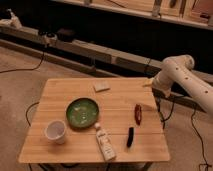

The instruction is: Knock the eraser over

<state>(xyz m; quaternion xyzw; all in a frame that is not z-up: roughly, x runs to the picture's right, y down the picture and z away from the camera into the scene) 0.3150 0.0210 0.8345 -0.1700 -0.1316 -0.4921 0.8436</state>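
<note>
Camera view: jaws, gap untellable, at the table (150, 137) edge, well apart from eraser (101, 86) near green plate (83, 111).

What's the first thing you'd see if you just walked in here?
Probably the green plate in the middle of the wooden table, bright against the pale wood. Next comes the big white arm reaching in from the right, its gripper by the table's far right corner. The small eraser sits alone near the far edge, left of the gripper.
</note>
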